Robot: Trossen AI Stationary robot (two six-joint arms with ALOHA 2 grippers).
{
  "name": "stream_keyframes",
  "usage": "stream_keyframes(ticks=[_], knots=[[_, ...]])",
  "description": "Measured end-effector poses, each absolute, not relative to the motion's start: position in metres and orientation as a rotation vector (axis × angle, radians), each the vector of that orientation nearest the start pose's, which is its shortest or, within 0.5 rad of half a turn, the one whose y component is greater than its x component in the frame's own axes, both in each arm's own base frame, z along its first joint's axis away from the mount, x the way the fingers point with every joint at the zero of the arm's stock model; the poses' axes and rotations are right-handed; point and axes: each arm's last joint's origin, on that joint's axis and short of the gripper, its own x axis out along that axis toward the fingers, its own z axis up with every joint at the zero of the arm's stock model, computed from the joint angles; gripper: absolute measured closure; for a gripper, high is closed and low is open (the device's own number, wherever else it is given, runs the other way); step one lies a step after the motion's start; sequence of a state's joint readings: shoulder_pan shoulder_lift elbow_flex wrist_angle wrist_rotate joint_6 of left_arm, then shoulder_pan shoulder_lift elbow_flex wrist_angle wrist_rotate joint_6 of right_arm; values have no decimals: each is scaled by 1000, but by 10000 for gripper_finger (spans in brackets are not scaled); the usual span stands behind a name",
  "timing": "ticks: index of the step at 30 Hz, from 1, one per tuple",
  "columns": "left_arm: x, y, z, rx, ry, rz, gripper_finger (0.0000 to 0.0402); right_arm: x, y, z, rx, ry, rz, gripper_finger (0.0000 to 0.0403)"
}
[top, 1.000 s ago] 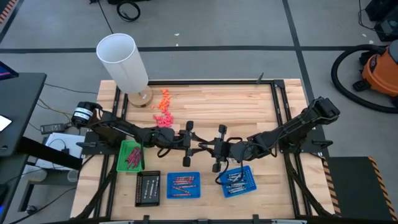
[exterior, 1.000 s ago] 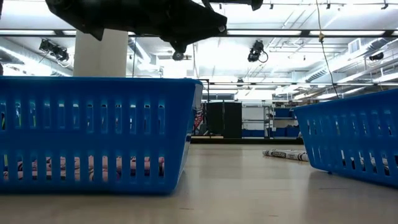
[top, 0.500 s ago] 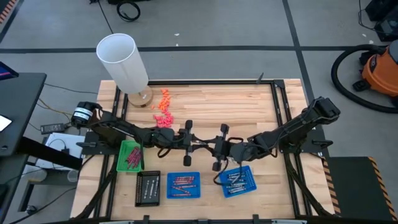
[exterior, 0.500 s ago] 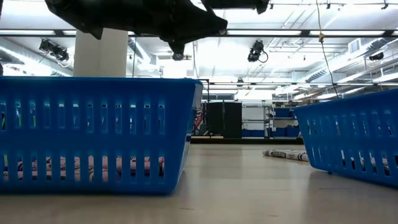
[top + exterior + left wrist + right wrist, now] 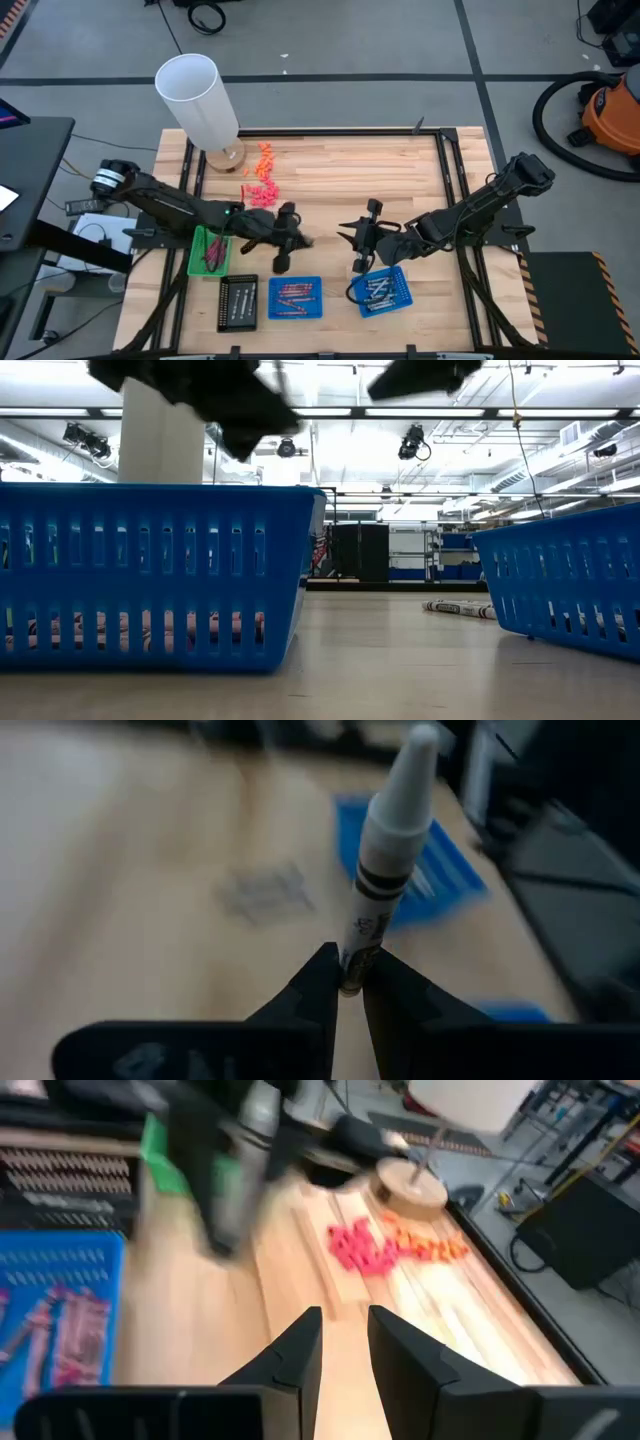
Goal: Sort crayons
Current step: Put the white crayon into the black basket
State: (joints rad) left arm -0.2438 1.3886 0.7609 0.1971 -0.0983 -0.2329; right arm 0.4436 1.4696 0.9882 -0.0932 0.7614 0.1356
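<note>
My left gripper (image 5: 350, 972) hangs over the table's middle (image 5: 298, 241), shut on a silvery grey crayon (image 5: 385, 850) with a dark band. To its right my right gripper (image 5: 345, 1330) stands open with nothing between its fingers (image 5: 348, 236). More crayons lie in the green tray (image 5: 210, 251), in the middle blue tray (image 5: 295, 298) and in the right blue tray (image 5: 380, 292). Another crayon (image 5: 458, 608) lies flat on the table beside the right blue tray (image 5: 570, 590). My left gripper pinches the crayon's blunt end (image 5: 352, 958) between its two fingertips (image 5: 322, 972). The crayon runs on in line with the fingers, its pointed tip away from them, lifted clear of the table.
A tall white cylinder (image 5: 198, 95) on a round wooden base stands at the far left. Pink pieces (image 5: 262, 192) and orange pieces (image 5: 265, 160) lie scattered near it. A black tray (image 5: 237, 301) sits at the near edge. A dark frame (image 5: 450, 150) borders the table.
The two grippers met tip to tip over the table's middle and have drawn apart: my left gripper toward the table's left edge, my right gripper toward the right edge.
</note>
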Motion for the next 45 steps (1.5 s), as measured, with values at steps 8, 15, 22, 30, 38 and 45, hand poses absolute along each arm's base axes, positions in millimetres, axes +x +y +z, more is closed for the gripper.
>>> stream_keyframes(ticks=[8, 15, 22, 30, 38, 45], knots=[[248, -122, 214, -439, 791, -316, 352, 290, 101, 232, -180, 418, -357, 307], [208, -177, 210, -684, 968, -290, 352, 292, 93, 224, -207, 370, -287, 309], [171, -205, 200, -850, 1016, -39, 352, 297, 80, 226, -236, 352, -282, 309], [157, -212, 172, -1019, 1156, 276, 351, 305, 65, 233, -214, 290, -210, 309], [165, -211, 158, -1073, 1217, 380, 351, 308, 55, 233, -197, 289, -180, 309], [168, -210, 150, -1046, 1299, 381, 351, 308, 55, 233, -198, 294, -169, 309]])
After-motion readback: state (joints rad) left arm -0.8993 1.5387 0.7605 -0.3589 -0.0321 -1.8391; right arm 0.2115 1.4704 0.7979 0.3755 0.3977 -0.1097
